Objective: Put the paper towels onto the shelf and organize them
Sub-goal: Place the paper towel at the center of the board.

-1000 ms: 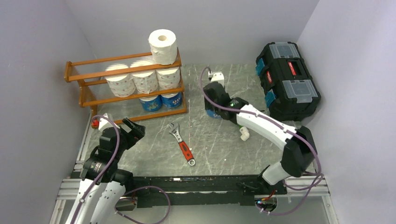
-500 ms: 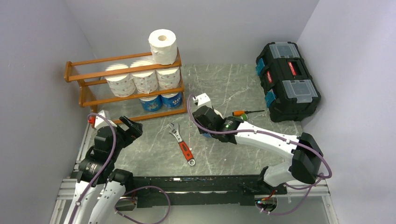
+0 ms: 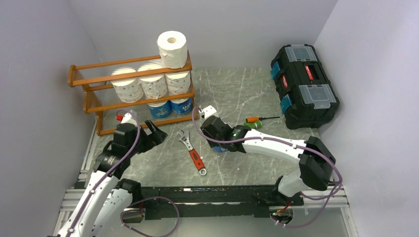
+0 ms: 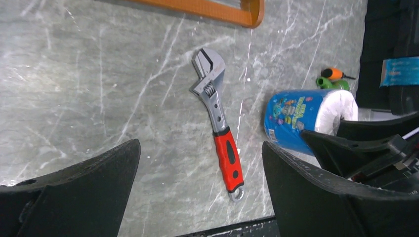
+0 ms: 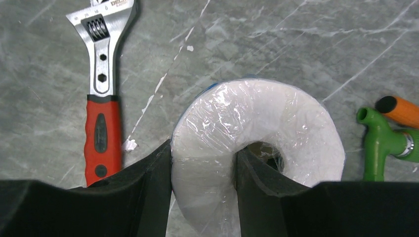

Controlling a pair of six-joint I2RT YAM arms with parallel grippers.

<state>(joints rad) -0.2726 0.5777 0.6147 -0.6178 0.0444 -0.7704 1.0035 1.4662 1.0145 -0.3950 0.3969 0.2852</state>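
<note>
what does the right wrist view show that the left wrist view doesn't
Only the right wrist view: how the right gripper pinches the blue-wrapped roll by its wall, one finger inside the core. Only the left wrist view: the roll's blue printed side, a corner of the shelf, and the open left gripper. Both: the roll, the wrench, the screwdriver.

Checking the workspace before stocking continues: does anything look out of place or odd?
Yes. A red-handled adjustable wrench and an orange-handled screwdriver lie loose on the grey marble table, unrelated to paper towels. One plain white paper roll stands alone atop the orange-brown wooden shelf at its right end.
</note>
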